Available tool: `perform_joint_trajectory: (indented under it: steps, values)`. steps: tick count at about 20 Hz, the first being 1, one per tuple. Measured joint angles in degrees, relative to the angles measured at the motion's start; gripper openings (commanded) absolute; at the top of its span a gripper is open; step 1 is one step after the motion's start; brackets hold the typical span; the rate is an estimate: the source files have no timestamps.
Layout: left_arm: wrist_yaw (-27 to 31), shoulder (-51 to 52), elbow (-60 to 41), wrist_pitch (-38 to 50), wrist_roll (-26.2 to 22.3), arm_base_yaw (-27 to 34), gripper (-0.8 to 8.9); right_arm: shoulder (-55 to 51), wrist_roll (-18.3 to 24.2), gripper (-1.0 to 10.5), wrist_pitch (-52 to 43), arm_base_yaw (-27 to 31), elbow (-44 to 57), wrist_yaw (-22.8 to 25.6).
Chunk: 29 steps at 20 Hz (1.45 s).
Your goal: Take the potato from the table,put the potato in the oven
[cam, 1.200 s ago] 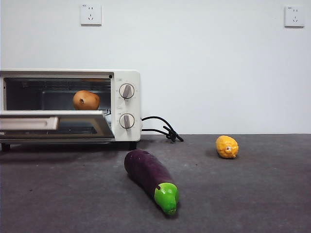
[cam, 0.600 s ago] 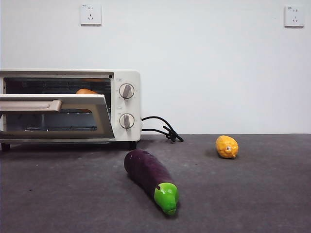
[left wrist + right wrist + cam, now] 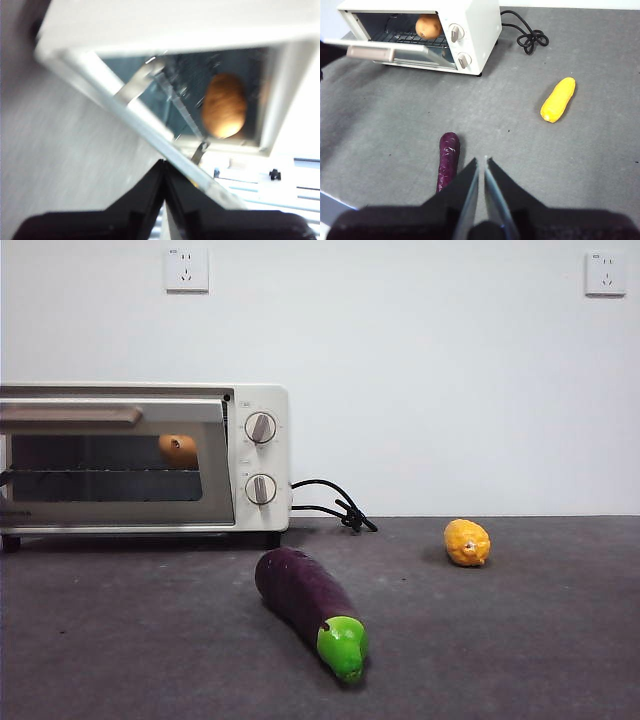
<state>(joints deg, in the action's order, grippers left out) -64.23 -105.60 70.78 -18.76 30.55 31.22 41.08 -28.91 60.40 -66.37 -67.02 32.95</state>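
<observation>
The brown-orange potato (image 3: pixel 178 450) lies on the rack inside the cream-white oven (image 3: pixel 262 455), dimly visible through the dark glass door (image 3: pixel 120 465). The door is raised almost to closed, with its bar handle (image 3: pixel 70 417) near the top. In the left wrist view my left gripper (image 3: pixel 164 172) is shut and empty, its tips against the door's edge (image 3: pixel 150 137), and the potato (image 3: pixel 225 105) shows in the gap behind. My right gripper (image 3: pixel 482 172) hangs shut and empty high above the table (image 3: pixel 395 115); below it are the eggplant and the yellow fruit.
A purple eggplant (image 3: pixel 310 608) with a green tip lies in front of the oven, near the middle of the table. A yellow bumpy fruit (image 3: pixel 467 542) sits to the right. The oven's black cord (image 3: pixel 335 505) is coiled behind its right side.
The oven door has swung up from lying open to almost closed. The potato has stayed on the rack inside and now shows only through the glass.
</observation>
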Motion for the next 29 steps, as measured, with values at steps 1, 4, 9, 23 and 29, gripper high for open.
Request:
perform_joint_trajectory:
  steps: [1,4,9,23,29]
  values:
    - [0.00,0.00,1.11,0.72,1.27,-0.02,-0.09,0.00,0.00,0.3,0.00,0.00,0.00,0.00]
    - [0.02,0.02,6.19,1.75,3.15,-0.11,-0.09,0.00,0.00,0.3,0.00,0.00,0.00,0.00]
    - [0.00,0.11,10.97,1.70,3.61,-0.98,-0.09,0.00,0.00,0.3,0.00,0.00,0.00,0.00]
    - [8.50,18.51,11.06,-18.32,-14.82,-13.16,-0.09,0.00,-0.02,0.3,0.02,0.00,0.00,8.31]
    - [16.48,31.28,11.06,-25.31,-21.62,-25.03,-0.08,0.00,-0.02,0.3,4.96,0.00,0.00,8.46]
